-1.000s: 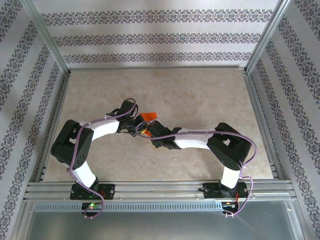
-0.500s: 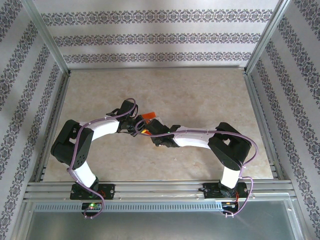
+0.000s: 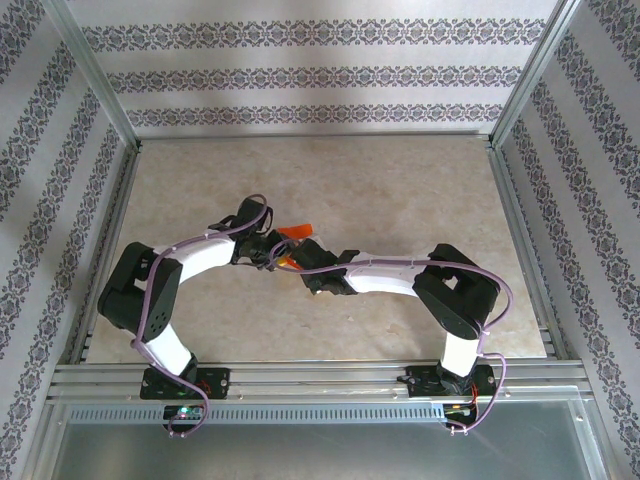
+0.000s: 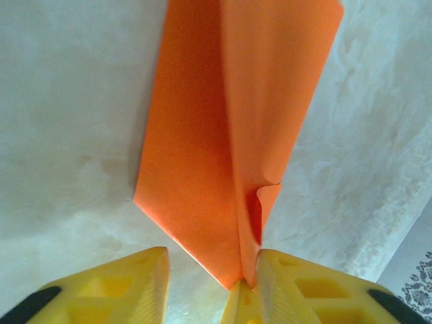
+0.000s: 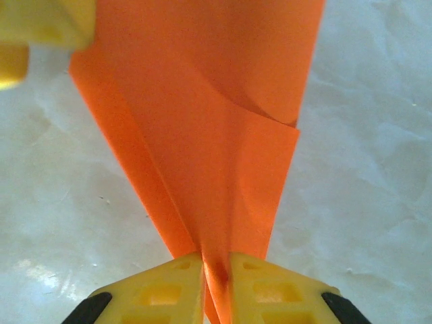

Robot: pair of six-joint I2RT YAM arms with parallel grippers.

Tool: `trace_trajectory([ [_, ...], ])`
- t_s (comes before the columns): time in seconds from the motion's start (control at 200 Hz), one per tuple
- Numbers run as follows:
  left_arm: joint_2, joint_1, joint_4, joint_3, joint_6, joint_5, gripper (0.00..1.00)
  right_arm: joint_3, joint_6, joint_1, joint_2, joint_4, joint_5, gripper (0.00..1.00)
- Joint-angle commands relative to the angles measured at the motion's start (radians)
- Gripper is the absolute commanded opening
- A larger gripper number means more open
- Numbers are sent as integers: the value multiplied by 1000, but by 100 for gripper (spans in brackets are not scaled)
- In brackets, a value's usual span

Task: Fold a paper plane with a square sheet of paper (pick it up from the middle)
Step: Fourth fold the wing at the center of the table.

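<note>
MIDWAY THROUGH THE FOLD: Just toward 10 o'clock from the middle of the table [image 3: 400, 190], the part-made orange paper plane [image 3: 294, 232] lies between two robot arms, one reaching in from 8 o'clock and the other from 4 o'clock. The right gripper [image 5: 216, 260] is clamped on the plane's narrow end. The creased layers fan toward 12 o'clock in its wrist view, and the grip is apparently there to stop the folds springing apart. The left gripper [image 4: 212, 260] has its jaws parted. One finger stands clear of the paper while the other touches the fold's point, seemingly placed to pinch the centre crease. One flap curls up, not yet flattened.
</note>
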Motion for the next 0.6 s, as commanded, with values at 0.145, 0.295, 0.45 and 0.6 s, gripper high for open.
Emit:
trace_trajectory([
  [0.145,-103,56,-59,-13,30,-47,45,-45,-10,-6,0,68,-90,11],
  [0.295,-111,58,-21,-51,23,-31,45,-64,-7,-25,-4,93,-138,9],
  [0.45,-101,57,22,-88,19,-4,42,-85,-4,-47,-35,114,-177,8],
  [0.6,-88,55,108,-112,14,53,41,-109,-5,-88,-57,153,-288,8],
])
